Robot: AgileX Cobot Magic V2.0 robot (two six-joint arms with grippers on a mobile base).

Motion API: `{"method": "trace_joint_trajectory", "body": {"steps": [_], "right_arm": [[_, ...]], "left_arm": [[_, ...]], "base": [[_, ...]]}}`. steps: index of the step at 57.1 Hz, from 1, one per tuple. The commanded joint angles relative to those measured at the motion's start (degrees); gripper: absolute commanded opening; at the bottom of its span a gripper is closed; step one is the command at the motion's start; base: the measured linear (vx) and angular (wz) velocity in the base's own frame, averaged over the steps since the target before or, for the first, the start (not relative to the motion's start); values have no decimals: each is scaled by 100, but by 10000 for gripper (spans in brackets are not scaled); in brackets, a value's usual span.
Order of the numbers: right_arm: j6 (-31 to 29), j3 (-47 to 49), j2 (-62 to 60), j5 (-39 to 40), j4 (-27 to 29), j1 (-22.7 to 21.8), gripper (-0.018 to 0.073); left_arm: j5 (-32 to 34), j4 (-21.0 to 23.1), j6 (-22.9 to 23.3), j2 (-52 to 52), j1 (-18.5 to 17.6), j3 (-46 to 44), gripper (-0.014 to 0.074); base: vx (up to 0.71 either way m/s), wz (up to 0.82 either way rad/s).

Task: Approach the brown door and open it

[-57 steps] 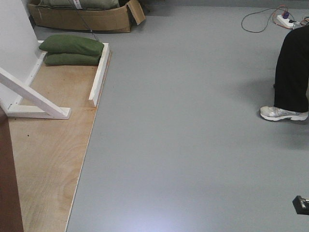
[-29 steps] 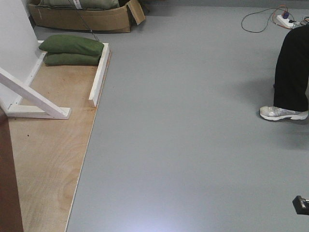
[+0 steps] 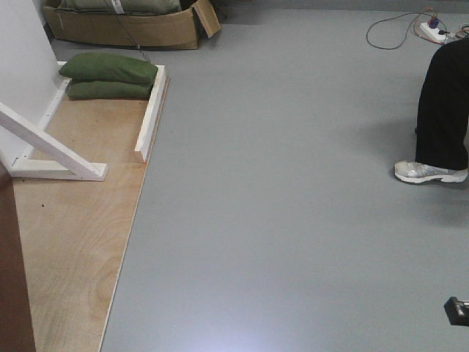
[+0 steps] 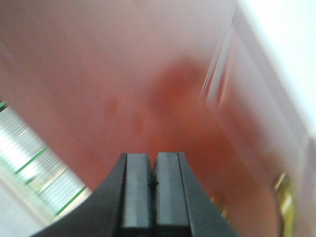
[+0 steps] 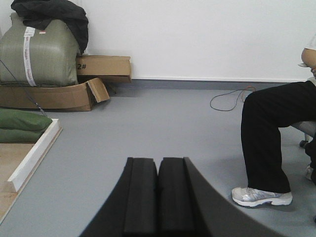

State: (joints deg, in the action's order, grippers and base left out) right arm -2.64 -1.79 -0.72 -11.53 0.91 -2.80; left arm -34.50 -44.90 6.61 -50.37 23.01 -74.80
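Observation:
The brown door (image 4: 148,79) fills the left wrist view as a blurred reddish-brown face very close to the camera; a narrow strip of it (image 3: 13,279) shows at the lower left edge of the front view. A brass-coloured fitting (image 4: 284,195) shows on its right edge, blurred. My left gripper (image 4: 153,158) is shut and empty, its tips right before the door face. My right gripper (image 5: 158,163) is shut and empty, held over the grey floor. A dark part (image 3: 457,309) at the lower right of the front view may belong to my right arm.
A plywood base (image 3: 73,220) with white wooden braces (image 3: 55,150) and green sandbags (image 3: 110,70) lies at left. A cardboard box (image 3: 132,26) stands at the back. A seated person's leg and shoe (image 3: 432,171) are at right, with a cable and power strip (image 3: 429,28) behind.

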Motion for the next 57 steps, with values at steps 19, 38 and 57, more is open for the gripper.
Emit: {"method": "trace_joint_trajectory", "body": {"steps": [19, 38, 57], "right_arm": [[-31, -21, -67, 431, -34, -27, 0], [-31, -21, -67, 450, -34, -27, 0], [-31, -21, -67, 450, -34, -27, 0]], "left_arm": [[3641, 4115, 67, -36, 144, -327, -6], [8828, 10872, -147, -436, 1007, -327, -6], [11049, 13091, -1888, -1230, 1056, -327, -6]], "base": [[0, 0], [0, 0], [0, 0]]}}
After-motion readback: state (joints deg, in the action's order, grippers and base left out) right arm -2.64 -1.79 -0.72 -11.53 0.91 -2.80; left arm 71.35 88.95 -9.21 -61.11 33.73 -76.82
